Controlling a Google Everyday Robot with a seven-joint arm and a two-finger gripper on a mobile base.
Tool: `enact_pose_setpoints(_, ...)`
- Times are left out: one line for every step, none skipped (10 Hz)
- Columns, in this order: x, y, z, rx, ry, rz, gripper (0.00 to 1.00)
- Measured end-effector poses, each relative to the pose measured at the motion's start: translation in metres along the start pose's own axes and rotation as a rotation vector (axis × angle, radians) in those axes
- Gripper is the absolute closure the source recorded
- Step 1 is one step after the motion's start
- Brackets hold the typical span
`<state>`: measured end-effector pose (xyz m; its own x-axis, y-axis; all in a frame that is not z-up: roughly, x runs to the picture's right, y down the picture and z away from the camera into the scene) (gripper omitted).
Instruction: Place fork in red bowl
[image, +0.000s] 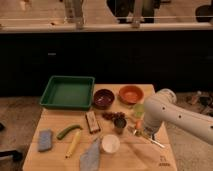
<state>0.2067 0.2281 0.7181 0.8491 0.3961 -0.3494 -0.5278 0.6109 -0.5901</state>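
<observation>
Gripper (145, 133) hangs low over the right front of the wooden table (131, 161), at the end of a white arm that reaches in from the right and bends downward; whether it is apart or closed I cannot tell. One fork (153, 140) lies just under and beside it, thin, silvery and slanting toward the table's right front. Two bowls stand at the back: the red bowl (131, 93), bright orange-red and apart from the fork, and a maroon bowl (103, 98) beside one green tray (67, 93).
</observation>
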Motion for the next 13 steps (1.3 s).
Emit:
enact_pose_setpoints(-0.005,-0.005,-0.006,0.007,-0.002,-0.001,1.00)
enact_pose_setpoints(-0.009,-0.009,-0.009,0.013,-0.004,-0.002,1.00)
enact_pose_setpoints(-0.015,-0.013,-0.015,0.020,-0.006,-0.005,1.00)
enact_pose_setpoints(-0.018,-0.014,-0.017,0.022,-0.005,-0.010,1.00)
enact_pose_setpoints(-0.023,-0.017,-0.020,0.027,-0.006,-0.013,1.00)
enact_pose_setpoints(-0.028,-0.019,-0.024,0.030,-0.005,-0.016,1.00)
enact_pose_setpoints(-0.035,-0.020,-0.027,0.033,-0.004,-0.020,1.00)
enact_pose_setpoints(-0.045,-0.022,-0.031,0.038,-0.002,-0.027,1.00)
enact_pose_setpoints(-0.051,-0.024,-0.034,0.041,-0.002,-0.028,1.00)
enact_pose_setpoints(-0.062,-0.029,-0.037,0.046,-0.001,-0.033,1.00)
enact_pose_setpoints(-0.071,-0.032,-0.040,0.047,-0.002,-0.038,1.00)
enact_pose_setpoints(-0.077,-0.036,-0.041,0.044,-0.001,-0.039,1.00)
enact_pose_setpoints(-0.079,-0.039,-0.042,0.042,0.000,-0.042,1.00)
